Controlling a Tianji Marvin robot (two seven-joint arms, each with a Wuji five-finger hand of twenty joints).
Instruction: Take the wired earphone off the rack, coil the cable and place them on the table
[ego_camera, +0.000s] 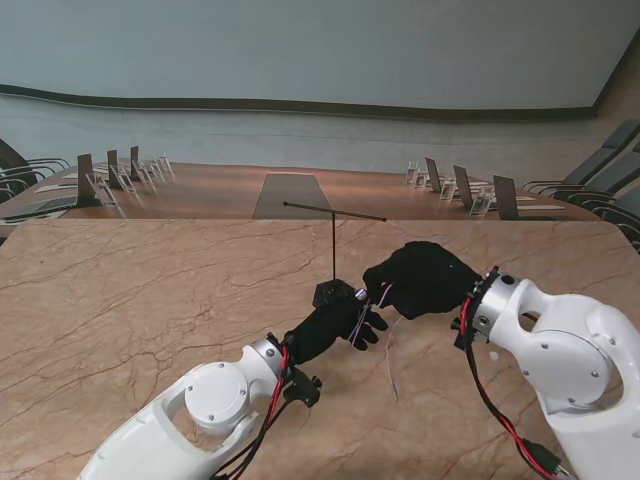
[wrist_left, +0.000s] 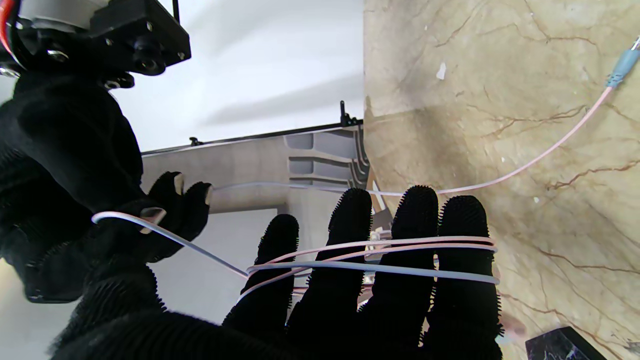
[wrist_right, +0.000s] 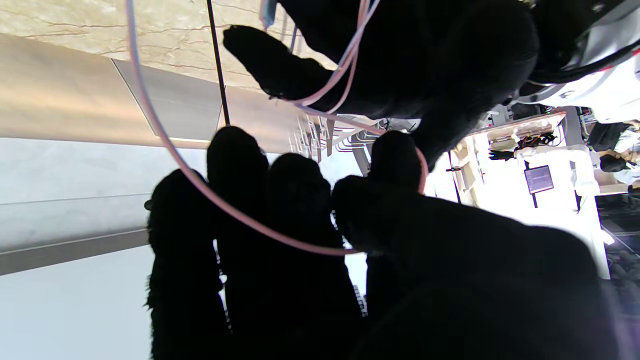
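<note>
Thin pale-pink earphone cable (wrist_left: 380, 255) off black T-shaped rack (ego_camera: 334, 250), several turns wound around black-gloved left hand (wrist_left: 370, 280) fingers. Black-gloved right hand (ego_camera: 420, 280) pinching the feed strand, apparently. Tail with plug hanging loose above marble table (ego_camera: 150, 300). Remaining: finish coil, set down.

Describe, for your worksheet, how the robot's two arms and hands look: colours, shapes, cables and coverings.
Both arms have smooth, rounded white casings with round joint caps. Red and black cables run outside each wrist. The left hand and right hand are five-fingered and covered in black fabric gloves; the left wrist view shows bristly, textured fingers. A black bracket sits at the left wrist.
</note>
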